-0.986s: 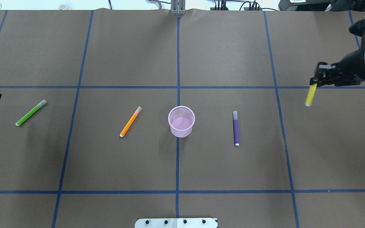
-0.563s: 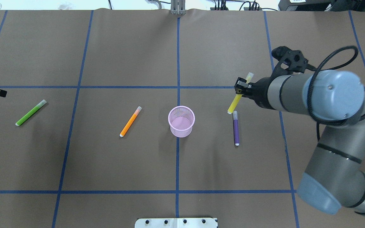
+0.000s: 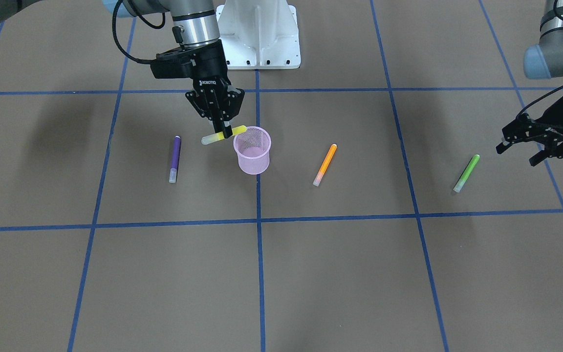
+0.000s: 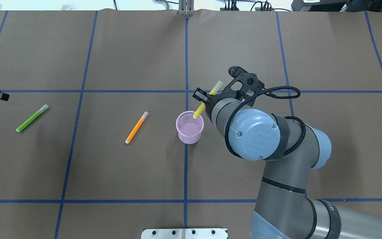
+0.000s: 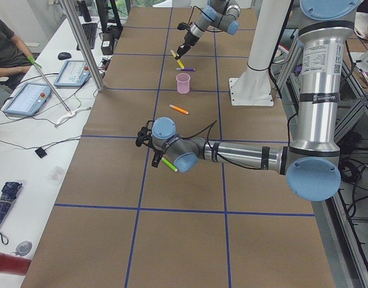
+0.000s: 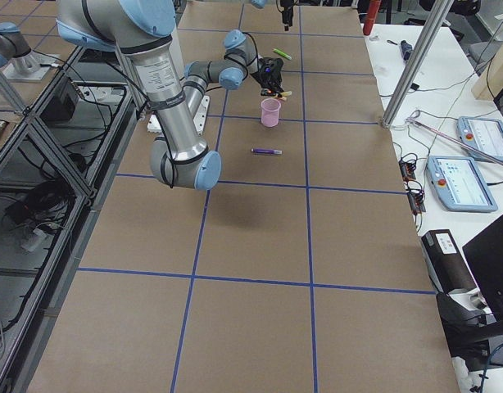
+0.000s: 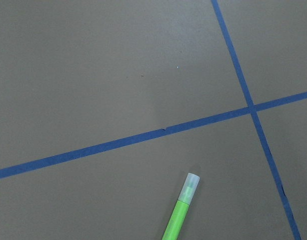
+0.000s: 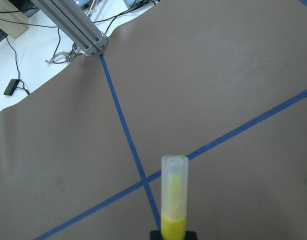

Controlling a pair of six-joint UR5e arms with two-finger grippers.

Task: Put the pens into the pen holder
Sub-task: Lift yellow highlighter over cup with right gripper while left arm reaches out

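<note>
Over the pen holder at mid-tabletop, the right pincer is gripping the yellow pen, tilted toward one o'clock, while the left pincer is hanging spread beside the green pen.

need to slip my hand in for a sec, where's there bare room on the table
Bare: the operator-side strip below the blue tape line, and the patch between the orange pen and green pen. Crowded: around the pen holder, where the right end effector holds the yellow pen beside the purple pen.
</note>
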